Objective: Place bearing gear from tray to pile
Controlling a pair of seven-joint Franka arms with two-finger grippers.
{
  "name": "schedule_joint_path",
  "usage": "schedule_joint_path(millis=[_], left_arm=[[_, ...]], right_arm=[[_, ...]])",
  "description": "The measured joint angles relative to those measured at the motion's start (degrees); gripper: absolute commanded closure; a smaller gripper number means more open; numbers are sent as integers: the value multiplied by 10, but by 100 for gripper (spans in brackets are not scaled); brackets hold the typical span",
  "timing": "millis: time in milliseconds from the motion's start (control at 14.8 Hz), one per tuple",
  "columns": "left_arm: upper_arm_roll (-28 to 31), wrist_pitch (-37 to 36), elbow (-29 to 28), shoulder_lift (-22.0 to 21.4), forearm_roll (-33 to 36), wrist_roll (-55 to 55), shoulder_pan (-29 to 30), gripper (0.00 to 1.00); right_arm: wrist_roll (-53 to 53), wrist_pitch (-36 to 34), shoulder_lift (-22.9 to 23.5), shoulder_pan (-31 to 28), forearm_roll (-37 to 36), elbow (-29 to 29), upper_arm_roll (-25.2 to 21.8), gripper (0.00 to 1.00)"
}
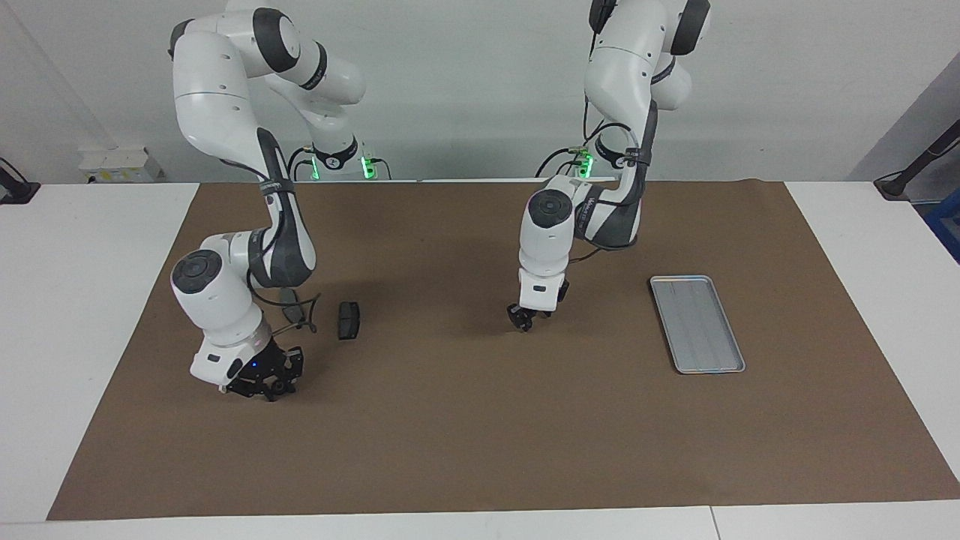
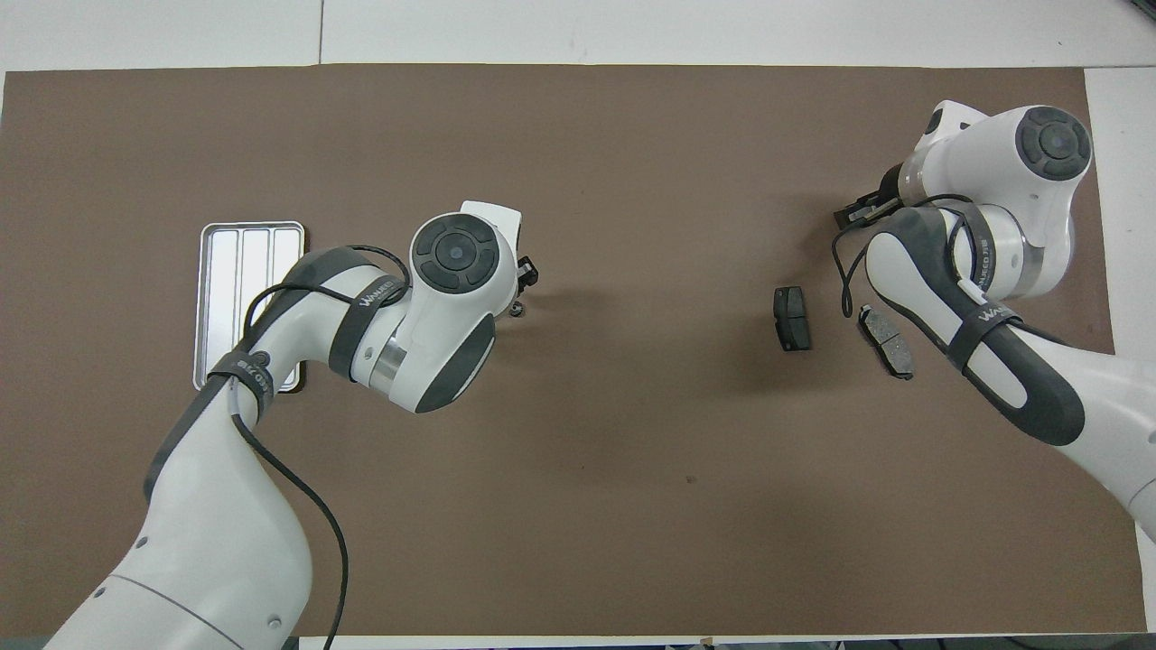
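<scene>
My left gripper [image 1: 524,318] sits well short of the pile's brake pad [image 1: 349,320], jaws unreadable; right gripper [image 1: 264,381] low beside it; the gear could roll.

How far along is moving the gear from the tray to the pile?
The tray lies empty. The left gripper is low over mid-mat, short of the brake pads; a small dark part sits by it, held or not unclear. Carrying it over remains. The right gripper hangs low beside the pads.
</scene>
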Motion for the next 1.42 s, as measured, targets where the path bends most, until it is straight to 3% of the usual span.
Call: schedule_joint_path(millis=[405, 742, 877, 1079, 1416], left_arm=[[5, -137, -23, -153, 4, 204, 149, 0], [5, -196, -30, -229, 2, 312, 215, 0], [6, -216, -29, -245, -2, 357, 239, 0], [-4, -225, -30, -249, -5, 438, 286, 0], [-16, -228, -8, -228, -30, 495, 325, 0]], right_arm=[[351, -204, -64, 154, 0, 71, 8, 0], [680, -210, -65, 304, 0, 77, 10, 0], [752, -210, -53, 348, 0, 88, 9, 0], [827, -210, 3, 404, -2, 148, 5, 0], [843, -208, 74, 427, -21, 212, -4, 0]])
